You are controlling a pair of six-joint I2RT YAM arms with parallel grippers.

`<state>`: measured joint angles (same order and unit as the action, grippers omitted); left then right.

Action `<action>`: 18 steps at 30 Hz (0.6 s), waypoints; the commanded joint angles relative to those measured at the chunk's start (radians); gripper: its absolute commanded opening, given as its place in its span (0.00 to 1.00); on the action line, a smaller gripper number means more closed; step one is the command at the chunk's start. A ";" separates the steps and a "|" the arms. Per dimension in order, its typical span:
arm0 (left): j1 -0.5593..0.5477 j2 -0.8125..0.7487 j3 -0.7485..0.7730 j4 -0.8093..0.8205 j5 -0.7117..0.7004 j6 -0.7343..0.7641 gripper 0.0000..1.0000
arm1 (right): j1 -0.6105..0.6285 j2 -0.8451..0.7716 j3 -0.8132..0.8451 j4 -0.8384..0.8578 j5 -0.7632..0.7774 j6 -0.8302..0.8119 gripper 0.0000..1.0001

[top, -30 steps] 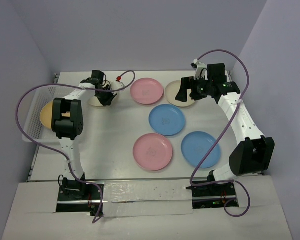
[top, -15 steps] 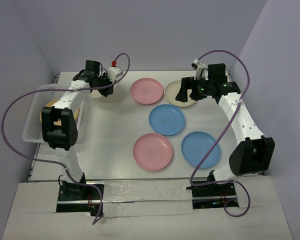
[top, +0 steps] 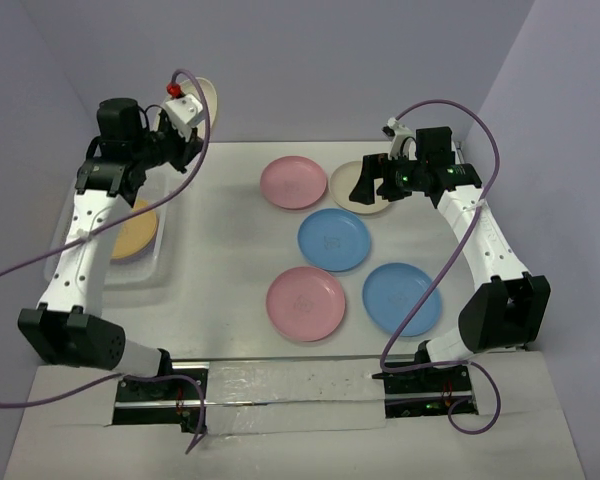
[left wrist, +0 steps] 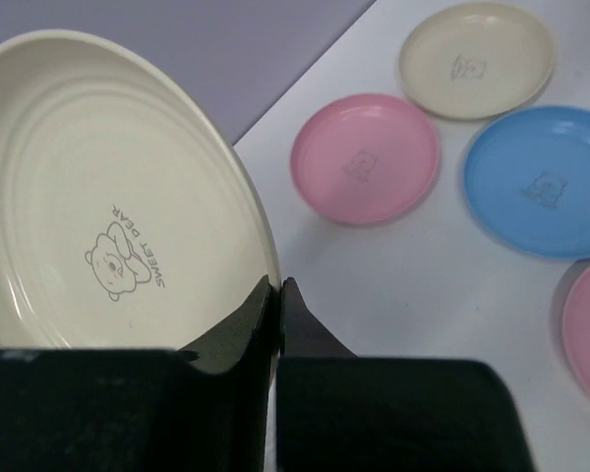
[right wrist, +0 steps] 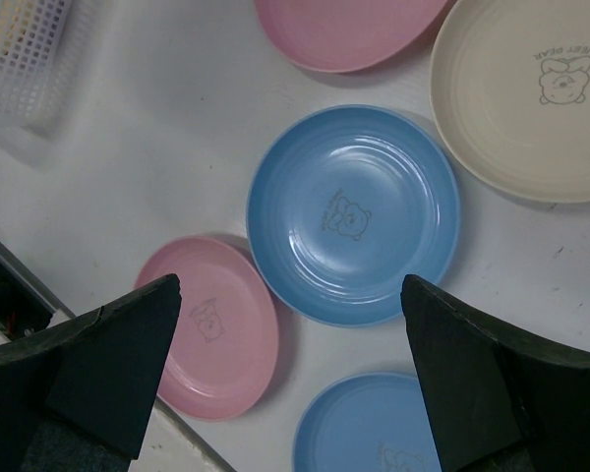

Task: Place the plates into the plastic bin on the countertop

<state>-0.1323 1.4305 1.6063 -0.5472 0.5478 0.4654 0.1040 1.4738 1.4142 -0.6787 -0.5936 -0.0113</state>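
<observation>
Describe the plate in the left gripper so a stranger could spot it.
Start at the countertop's far left corner, beyond the plastic bin. There the left gripper pinches a cream plate by its rim, up in the air. Every other plate lies flat.

A cream plate (top: 202, 100) hangs tilted on edge at upper left. A yellow plate (top: 135, 232) lies in the mesh bin (top: 130, 272) at left. Flat on the countertop (top: 220, 250), centre-right: pink plate (top: 293, 183), second cream plate (top: 344, 181), blue plate (top: 333, 239), lower pink plate (top: 305, 303), lower blue plate (top: 402, 298).
</observation>
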 commanded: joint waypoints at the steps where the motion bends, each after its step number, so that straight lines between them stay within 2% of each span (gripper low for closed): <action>1: 0.101 -0.066 -0.041 -0.193 -0.078 0.189 0.00 | -0.007 -0.044 -0.013 0.037 -0.028 0.008 1.00; 2: 0.190 -0.073 -0.050 -0.283 -0.075 0.253 0.00 | -0.006 -0.044 -0.022 0.045 -0.029 0.007 1.00; 7: 0.321 -0.065 -0.144 -0.348 -0.106 0.395 0.00 | -0.007 -0.031 -0.025 0.060 -0.023 0.010 1.00; 12: 0.350 -0.007 -0.258 -0.282 -0.135 0.415 0.00 | -0.007 -0.021 -0.029 0.065 -0.028 0.010 1.00; 18: 0.362 0.108 -0.302 -0.202 -0.161 0.383 0.00 | -0.007 -0.037 -0.046 0.064 -0.009 0.007 1.00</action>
<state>0.2131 1.4975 1.3118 -0.8390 0.4030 0.8282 0.1040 1.4715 1.3812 -0.6500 -0.6029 -0.0074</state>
